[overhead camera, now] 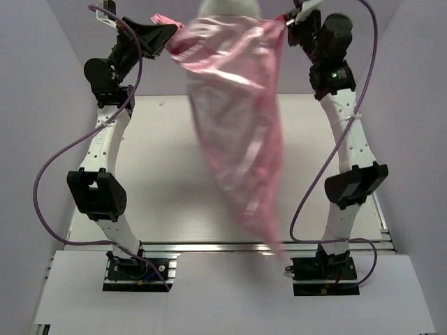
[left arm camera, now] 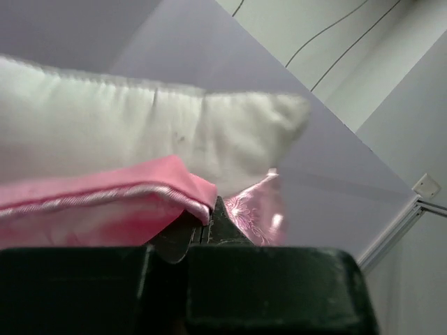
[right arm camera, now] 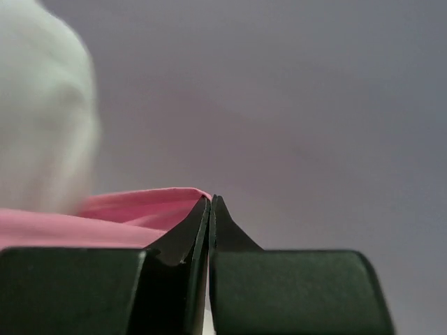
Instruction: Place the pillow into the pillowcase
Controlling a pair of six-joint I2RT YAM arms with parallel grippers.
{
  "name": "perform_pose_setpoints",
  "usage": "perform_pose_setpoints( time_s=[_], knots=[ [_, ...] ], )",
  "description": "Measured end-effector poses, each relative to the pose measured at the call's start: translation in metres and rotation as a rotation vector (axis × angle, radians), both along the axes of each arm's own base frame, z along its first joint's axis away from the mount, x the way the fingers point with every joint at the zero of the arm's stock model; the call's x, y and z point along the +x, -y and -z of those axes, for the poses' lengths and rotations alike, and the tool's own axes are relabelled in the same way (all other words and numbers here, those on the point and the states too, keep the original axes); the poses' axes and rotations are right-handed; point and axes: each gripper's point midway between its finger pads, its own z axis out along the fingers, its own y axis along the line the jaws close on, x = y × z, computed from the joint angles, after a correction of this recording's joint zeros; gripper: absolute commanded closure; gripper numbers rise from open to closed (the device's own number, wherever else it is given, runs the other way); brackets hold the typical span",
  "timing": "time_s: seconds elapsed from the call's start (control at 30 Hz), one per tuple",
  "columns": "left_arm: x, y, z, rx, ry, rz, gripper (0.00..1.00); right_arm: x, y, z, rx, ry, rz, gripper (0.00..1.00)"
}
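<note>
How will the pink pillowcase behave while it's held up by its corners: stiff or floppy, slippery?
Probably floppy: the pillowcase hangs in a limp, creased drape from the left gripper and right gripper. Likely slippery too, given its shiny sheen, so thin pinches could slide. The pillow poking from its top may add weight.

Left arm (overhead camera: 103, 146): I read white link shells with black joint housings, left of frame.
Right arm (overhead camera: 349, 136): same white and black; a small green light (overhead camera: 340, 72) on an upper black joint.
Cables (overhead camera: 42, 180): one purple loop beside each arm.
Bases (overhead camera: 136, 269): black blocks, low in frame.
Left gripper (left arm camera: 208, 222): black tapered fingers, blocky dark body.
Right gripper (right arm camera: 210, 206): the same.
</note>
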Motion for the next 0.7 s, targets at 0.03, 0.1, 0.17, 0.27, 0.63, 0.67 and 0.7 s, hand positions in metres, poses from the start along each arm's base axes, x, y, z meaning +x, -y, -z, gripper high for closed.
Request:
perform_pose_setpoints(
  time_s=[0.03, 0.1, 0.17, 0.27, 0.63, 0.67, 0.7],
  knots=[
    [-0.001, 0.0, 0.0, 0.0, 0.005, 0.0, 1.0, 0.01, 0.003, 0.023, -0.002, -0.056, 0.017, 1.0],
    [-0.004, 0.002, -0.002, 0.0, 0.016, 0.007, 1.0, -0.012, -0.022, 0.05, -0.015, -0.131, -0.024, 1.0],
    [-0.006, 0.009, -0.002, 0.009, 0.018, 0.028, 1.0, -0.07, -0.085, 0.067, -0.053, -0.182, -0.153, 1.0],
    [-0.014, 0.026, 0.012, 0.084, 0.026, 0.112, 1.0, -0.224, -0.207, 0.054, -0.096, -0.129, -0.499, 1.0],
    [-0.008, 0.014, -0.01, 0.004, 0.046, 0.036, 1.0, -0.069, -0.062, -0.025, -0.008, 0.041, -0.18, 1.0],
    [-0.002, 0.012, -0.01, -0.011, 0.033, 0.022, 1.0, -0.033, -0.039, -0.02, 0.008, 0.032, -0.11, 1.0],
    [0.001, 0.011, -0.009, -0.017, 0.021, 0.017, 1.0, -0.007, -0.02, -0.008, 0.02, 0.007, -0.059, 1.0]
  ],
)
